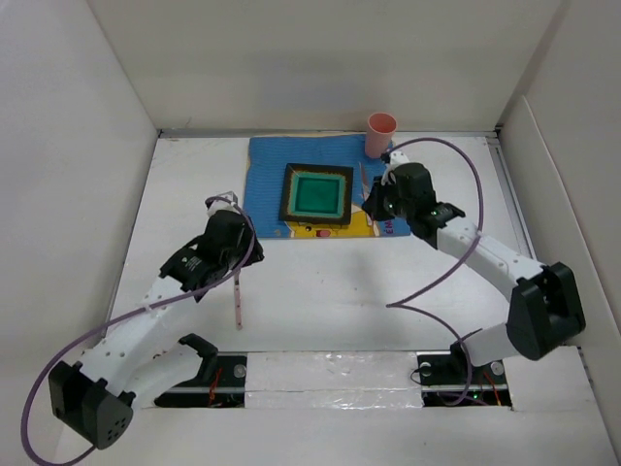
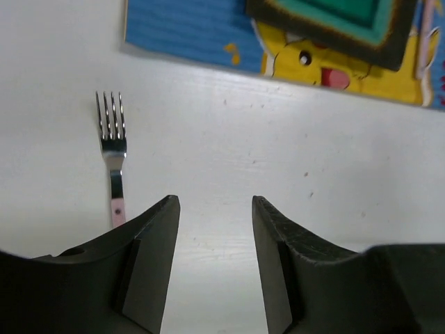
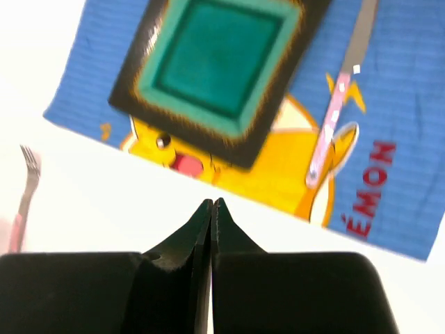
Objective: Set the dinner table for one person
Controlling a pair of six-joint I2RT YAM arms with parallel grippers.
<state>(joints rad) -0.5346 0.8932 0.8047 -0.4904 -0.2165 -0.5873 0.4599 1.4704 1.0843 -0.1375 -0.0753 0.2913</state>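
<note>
The white dinner table (image 1: 320,301) spreads beneath and around a square green plate (image 1: 315,194) with a dark rim, which sits on a blue cartoon placemat (image 1: 267,160). A pink-handled knife (image 3: 334,118) lies on the mat just right of the plate. A pink cup (image 1: 380,134) stands beyond the plate's far right corner. A fork (image 2: 113,149) lies on bare table, nearer than the plate and to its left. The left gripper (image 2: 212,202) hovers there, jaws partly open and holding nothing. The right gripper (image 3: 212,203), near-right of the plate, is closed tight and empty.
</note>
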